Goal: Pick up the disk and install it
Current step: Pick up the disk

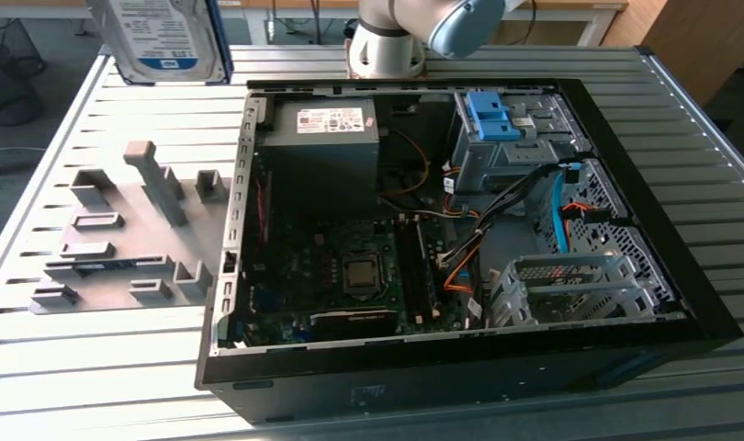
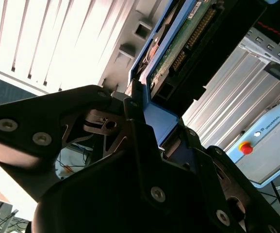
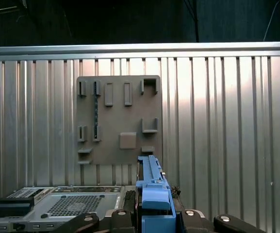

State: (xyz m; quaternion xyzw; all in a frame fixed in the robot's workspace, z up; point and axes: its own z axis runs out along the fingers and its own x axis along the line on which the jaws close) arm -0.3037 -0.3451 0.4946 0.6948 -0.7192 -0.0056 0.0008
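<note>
The claw [image 2: 161, 130] was found pressed together on the disk [image 1: 163, 41], its dark fingers [image 2: 135, 119] pinching the blue carrier frame from both sides. In the exterior view the disk stood on edge in the air, label facing the camera, over the far corner of the table on the exterior view's left, well apart from the computer case.

The slatted metal table [image 1: 666, 101] carried everything else. The open computer case [image 1: 470, 390] lay on its side, interior exposed. The arm [image 1: 403, 32] rose behind the case's far edge. A grey fixture plate [image 1: 133, 241] with raised blocks lay beside the case, on the exterior view's left. Inside the case were a dark grey box [image 1: 317, 152] with a white label, a silver drive cage [image 1: 569, 285] and a blue bracket [image 1: 489, 115].
</note>
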